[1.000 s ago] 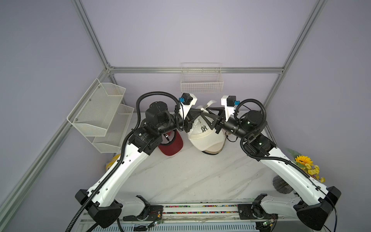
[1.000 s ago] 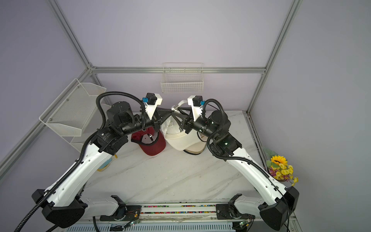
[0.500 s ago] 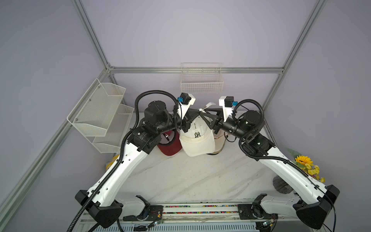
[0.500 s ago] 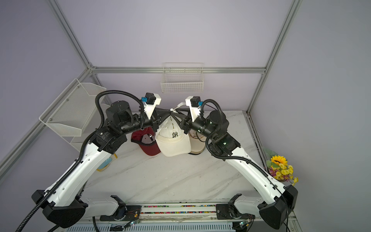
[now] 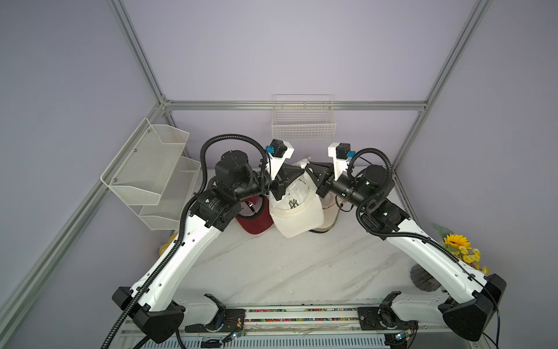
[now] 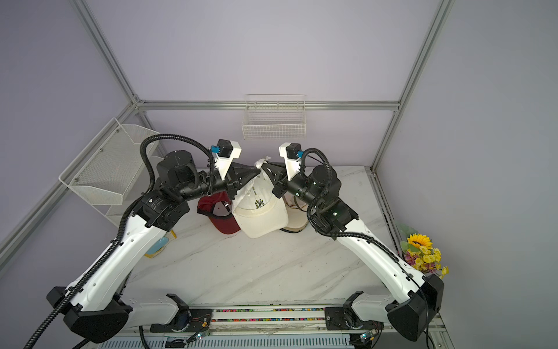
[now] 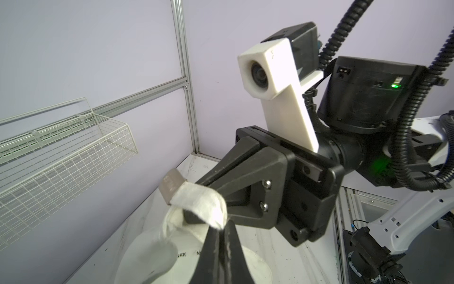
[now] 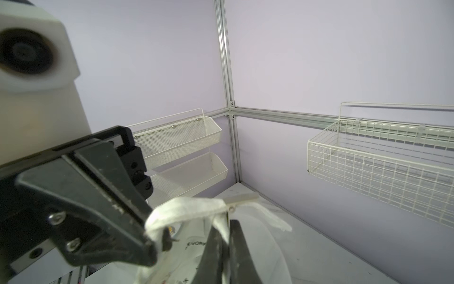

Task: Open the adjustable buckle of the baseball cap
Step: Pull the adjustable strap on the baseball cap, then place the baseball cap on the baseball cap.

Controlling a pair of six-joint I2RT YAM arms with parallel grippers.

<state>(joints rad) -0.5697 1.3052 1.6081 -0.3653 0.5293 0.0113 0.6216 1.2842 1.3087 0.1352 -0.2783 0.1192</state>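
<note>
1 cream cotton baseball cap (image 5: 297,217) hangs above the rear centre of the desk (image 5: 271,266), suspended by its rear strap (image 7: 196,199). The crown is soft and panelled with dark embroidered lettering on the front, and the brim is stiff and curved. The long axis runs near vertical, with the strap uppermost and the brim pointing down and toward the desk's front edge. Whether the brim touches the desk cannot be told.

The strap is a flat white woven band. A dull grey metal buckle (image 7: 170,186), rectangular, sits at 1 end of the visible loop.

The left hand (image 6: 255,172) is closed, pinching the strap. The right hand (image 6: 267,167) is also closed on the strap, next to the buckle. Both black wedge-shaped fingertips meet almost tip to tip.

1 dark red cap (image 5: 255,219) lies on the desk just beside the cream cap on the left arm's side. 1 tan hat (image 5: 327,211) lies partly behind it on the other side. The desk surface is white marble pattern with grey veins.

1 white wire basket (image 5: 303,127) hangs on the rear wall, 1 white mesh 2-tier rack (image 5: 151,169) on the side wall. Artificial sunflowers (image 5: 456,244) stand at the desk edge near the right arm.
</note>
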